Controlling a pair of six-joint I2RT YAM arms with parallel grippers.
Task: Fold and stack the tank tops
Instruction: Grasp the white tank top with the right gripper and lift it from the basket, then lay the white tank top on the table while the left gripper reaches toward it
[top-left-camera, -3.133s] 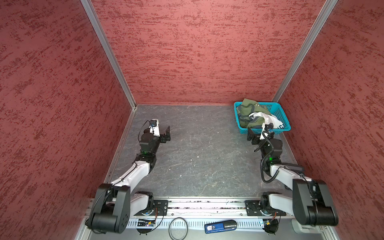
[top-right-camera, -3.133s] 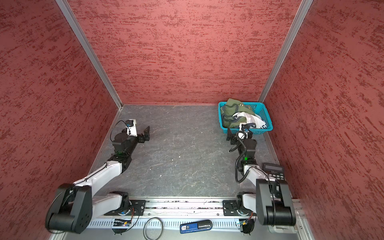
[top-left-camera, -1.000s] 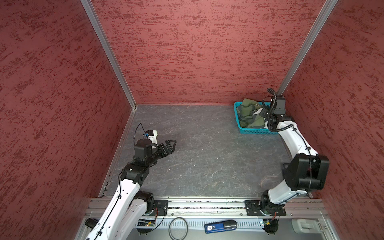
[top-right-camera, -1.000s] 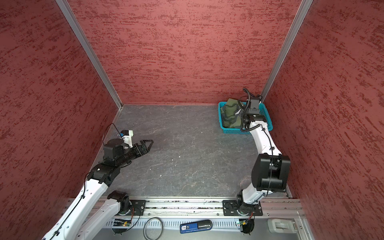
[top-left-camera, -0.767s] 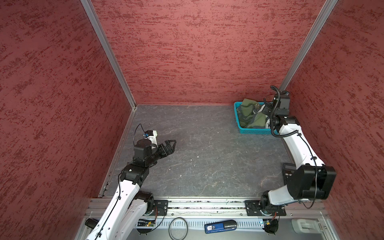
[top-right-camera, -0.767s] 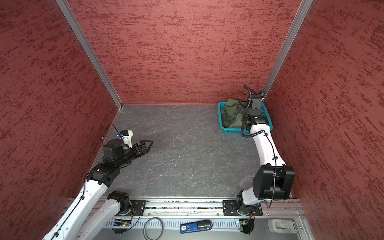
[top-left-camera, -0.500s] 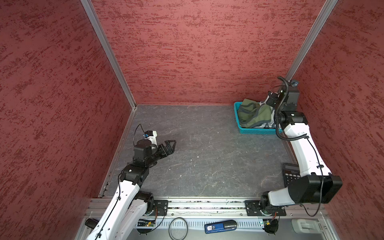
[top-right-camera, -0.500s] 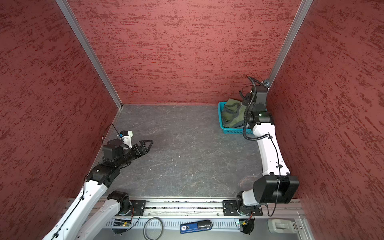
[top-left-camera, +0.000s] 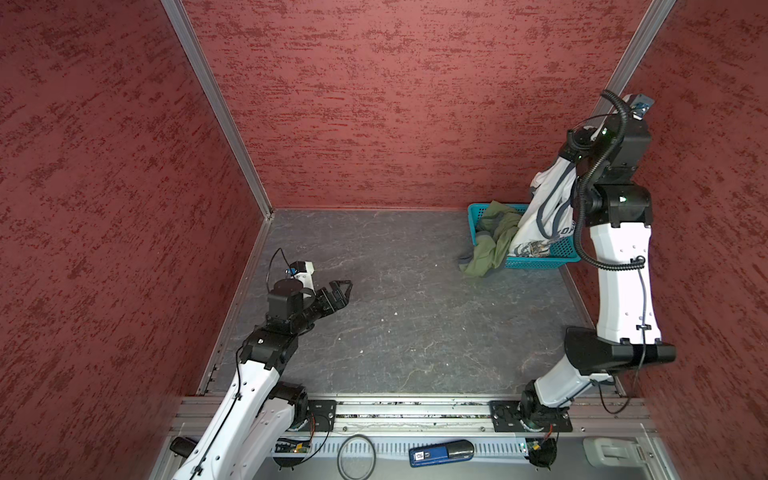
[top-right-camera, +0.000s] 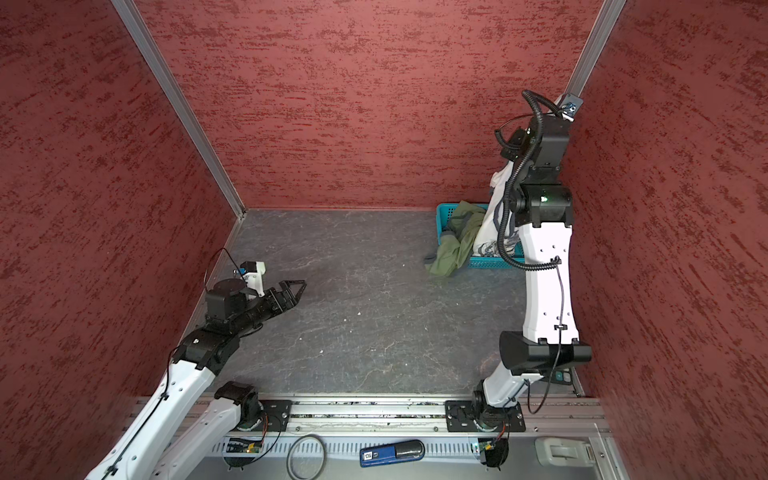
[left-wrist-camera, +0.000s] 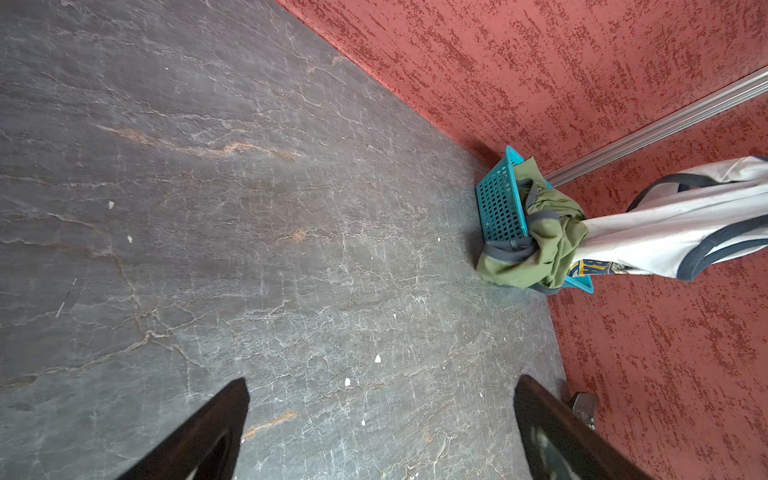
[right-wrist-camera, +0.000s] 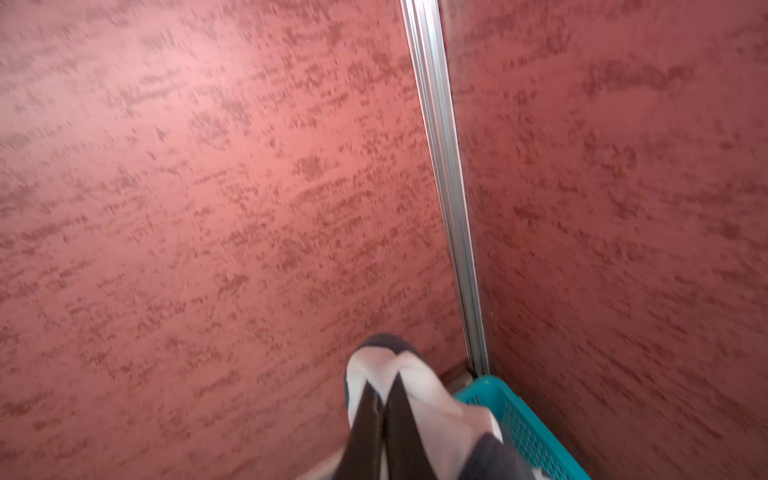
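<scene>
My right gripper (right-wrist-camera: 382, 384) is shut on a bunched edge of the white tank top (top-left-camera: 544, 208), high up near the back right corner. The white cloth hangs down from it into the teal basket (top-left-camera: 540, 262), its dark trim and printed emblem showing. The olive green tank top (top-left-camera: 492, 245) is crumpled over the basket's front left rim, one end lying on the table. In the left wrist view both tank tops (left-wrist-camera: 536, 249) show far off. My left gripper (top-left-camera: 347, 286) hovers low over the left of the table, open and holding nothing.
Red walls enclose the grey table (top-left-camera: 395, 324) on three sides. An aluminium corner post (right-wrist-camera: 444, 187) stands close to my right gripper. A blue device (top-left-camera: 440, 453) and a black cable ring (top-left-camera: 356, 457) lie on the front rail.
My right arm has risen from the basket, pulling the white tank top up with it. The olive one has slid over the rim toward the table. The left arm has moved a short way over the table.
</scene>
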